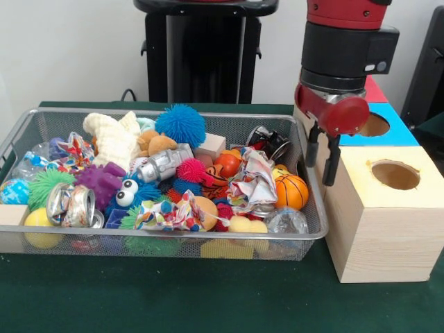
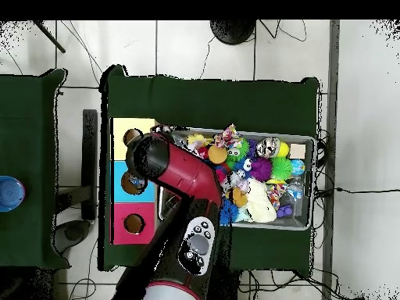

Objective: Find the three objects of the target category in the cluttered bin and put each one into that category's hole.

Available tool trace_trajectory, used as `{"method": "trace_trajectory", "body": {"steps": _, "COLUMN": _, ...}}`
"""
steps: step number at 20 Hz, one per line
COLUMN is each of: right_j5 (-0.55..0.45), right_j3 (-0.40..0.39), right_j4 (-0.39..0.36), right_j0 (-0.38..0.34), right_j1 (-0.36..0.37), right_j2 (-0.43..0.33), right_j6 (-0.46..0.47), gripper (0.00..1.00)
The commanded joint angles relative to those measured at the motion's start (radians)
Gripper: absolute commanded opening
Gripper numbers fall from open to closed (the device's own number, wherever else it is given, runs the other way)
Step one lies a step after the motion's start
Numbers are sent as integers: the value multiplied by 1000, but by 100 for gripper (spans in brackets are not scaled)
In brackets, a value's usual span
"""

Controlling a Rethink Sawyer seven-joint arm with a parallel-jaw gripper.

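My gripper hangs open and empty over the right rim of the wire mesh bin, between the bin and the wooden boxes. The nearest box has a yellow top with a round hole; behind it are a blue-topped box with a hole and a red-topped one. The bin is full of clutter: a small basketball, an orange ball, a blue spiky ball, crushed cans and crumpled wrappers. From overhead, the arm covers the gripper and part of the blue box.
A white knitted toy, a purple spiky toy, a wooden block and yellow foam pieces also lie in the bin. Green cloth covers the table. A blue dish sits on a side table at left in the overhead view.
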State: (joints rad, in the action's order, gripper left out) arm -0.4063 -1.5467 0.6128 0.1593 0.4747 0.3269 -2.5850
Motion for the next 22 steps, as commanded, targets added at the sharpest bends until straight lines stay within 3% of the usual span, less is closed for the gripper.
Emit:
{"method": "trace_trajectory", "body": {"steps": 1, "right_j5": -134, "right_j3": 47, "right_j4": 49, "right_j0": -16, "right_j1": -68, "right_j2": 4, "right_j6": -291, "gripper": 100}}
{"method": "trace_trajectory", "body": {"steps": 4, "right_j5": -127, "right_j3": 45, "right_j4": 81, "right_j0": -6, "right_j1": -83, "right_j2": 5, "right_j6": -337, "gripper": 100}}
{"method": "trace_trajectory", "body": {"steps": 9, "right_j5": -46, "right_j3": -19, "right_j4": 153, "right_j0": -47, "right_j1": -56, "right_j2": -85, "right_j6": -308, "gripper": 100}}
{"method": "trace_trajectory", "body": {"steps": 16, "right_j5": 120, "right_j3": -78, "right_j4": 260, "right_j0": -68, "right_j1": -103, "right_j2": -204, "right_j6": -283, "gripper": 100}}
{"method": "trace_trajectory", "body": {"steps": 22, "right_j5": 104, "right_j3": -16, "right_j4": 262, "right_j0": -17, "right_j1": -177, "right_j2": -134, "right_j6": -293, "gripper": 100}}
